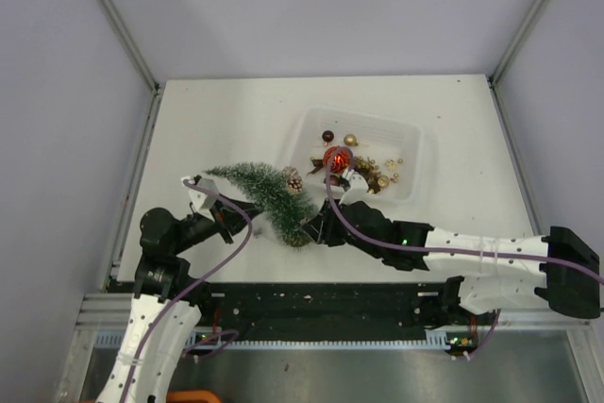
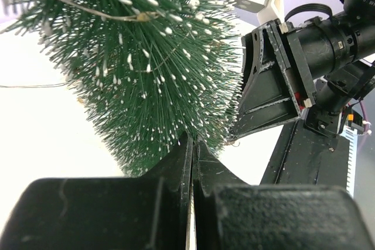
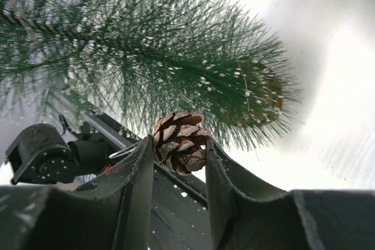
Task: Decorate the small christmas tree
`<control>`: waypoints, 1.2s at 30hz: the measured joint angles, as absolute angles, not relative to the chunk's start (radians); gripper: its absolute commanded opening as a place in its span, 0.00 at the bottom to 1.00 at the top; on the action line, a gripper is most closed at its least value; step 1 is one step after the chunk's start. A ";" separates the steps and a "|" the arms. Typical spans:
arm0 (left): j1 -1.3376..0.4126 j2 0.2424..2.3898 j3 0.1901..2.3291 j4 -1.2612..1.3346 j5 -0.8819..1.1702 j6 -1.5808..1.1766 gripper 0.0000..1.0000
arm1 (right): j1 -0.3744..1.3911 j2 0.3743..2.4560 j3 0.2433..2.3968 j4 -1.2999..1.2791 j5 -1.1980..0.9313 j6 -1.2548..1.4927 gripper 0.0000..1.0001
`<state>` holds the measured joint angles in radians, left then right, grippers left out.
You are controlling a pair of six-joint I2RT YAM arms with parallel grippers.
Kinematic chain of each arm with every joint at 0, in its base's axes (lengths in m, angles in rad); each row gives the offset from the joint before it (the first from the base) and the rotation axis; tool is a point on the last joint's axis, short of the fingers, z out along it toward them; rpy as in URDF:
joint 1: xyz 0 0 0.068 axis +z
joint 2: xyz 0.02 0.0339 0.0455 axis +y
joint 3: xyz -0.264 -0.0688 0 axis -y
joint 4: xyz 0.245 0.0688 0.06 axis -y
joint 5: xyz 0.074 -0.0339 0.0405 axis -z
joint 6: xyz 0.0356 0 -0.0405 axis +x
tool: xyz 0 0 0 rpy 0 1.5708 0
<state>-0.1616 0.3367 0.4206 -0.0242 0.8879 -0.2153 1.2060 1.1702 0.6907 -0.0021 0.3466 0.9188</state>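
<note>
Tree [image 1: 260, 191] held up in the air at a tilt, centre-left of top view, tip pointing left, just left of tray [image 1: 420, 139]. Right gripper [image 3: 179, 144] clamped on pinecone [image 3: 180, 137] right at bristles. Left gripper [image 2: 192, 143] fully closed, tips at tree's fringe.

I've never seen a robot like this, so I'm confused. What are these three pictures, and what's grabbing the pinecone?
These are two robot arms bolted to a table, each ending in a two-fingered claw. One picture looks down from above; the other two come from cameras on the arms' wrists. Above the table, a small christmas tree is held up at a tilt, next to a white tray of baubles. The right claw pinches a pinecone beside the tree. The left claw is shut at the tree's needles; whether it grips them, I can't tell.
</note>
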 measured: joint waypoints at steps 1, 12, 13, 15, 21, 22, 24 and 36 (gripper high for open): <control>-0.162 0.337 0.421 -0.022 0.887 -0.215 0.00 | 1.209 1.170 0.699 -0.006 0.347 0.920 0.11; -0.180 0.336 0.421 -0.020 0.881 -0.215 0.00 | 1.215 1.121 0.753 -0.081 0.448 0.963 0.13; -0.181 0.336 0.421 -0.021 0.881 -0.215 0.00 | 1.215 1.116 0.754 -0.088 0.468 0.971 0.13; -0.183 0.336 0.421 -0.021 0.882 -0.215 0.00 | 1.215 1.110 0.754 -0.109 0.505 0.988 0.13; -0.186 0.336 0.421 -0.022 0.882 -0.215 0.00 | 1.214 1.134 0.754 -0.131 0.542 1.015 0.12; -0.187 0.336 0.421 -0.022 0.882 -0.215 0.00 | 1.214 1.147 0.754 -0.130 0.540 1.016 0.12; -0.187 0.336 0.421 -0.022 0.882 -0.215 0.00 | 1.214 1.175 0.754 -0.130 0.531 1.019 0.12; -0.191 0.336 0.421 -0.021 0.881 -0.215 0.00 | 1.237 1.178 0.746 -0.123 0.500 1.059 0.16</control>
